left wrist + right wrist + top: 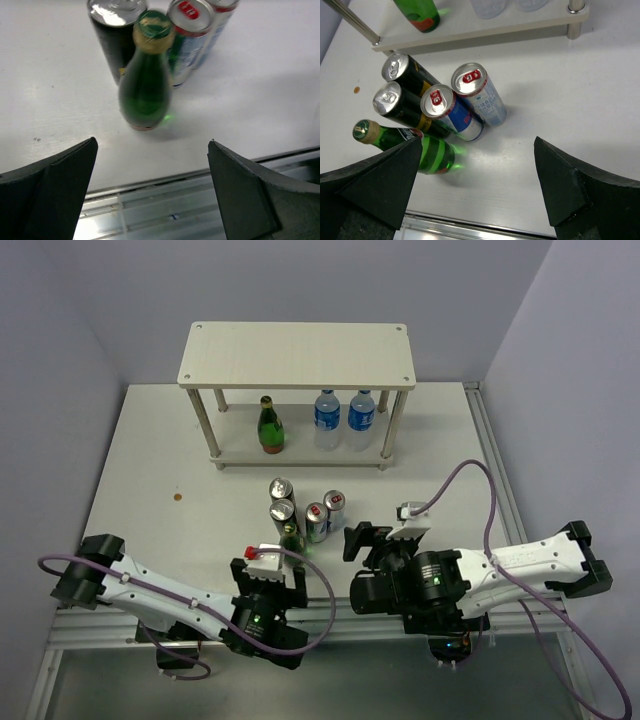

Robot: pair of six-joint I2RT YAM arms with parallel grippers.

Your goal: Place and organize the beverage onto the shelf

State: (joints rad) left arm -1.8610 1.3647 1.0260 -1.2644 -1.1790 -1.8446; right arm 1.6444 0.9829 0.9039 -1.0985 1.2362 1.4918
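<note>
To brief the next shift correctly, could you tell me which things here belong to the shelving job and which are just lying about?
Job: shelf; green bottle and two clear blue-labelled bottles on its lower tier; on the table, a second green bottle, two black cans, two slim blue-silver cans.
Lying about: a brown speck.

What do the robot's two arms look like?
The left arm and right arm are white shells with black joints. A purple cable loops along each. Their fingers are black, wedge-shaped blocks. A small green light glows near each wrist.
</note>
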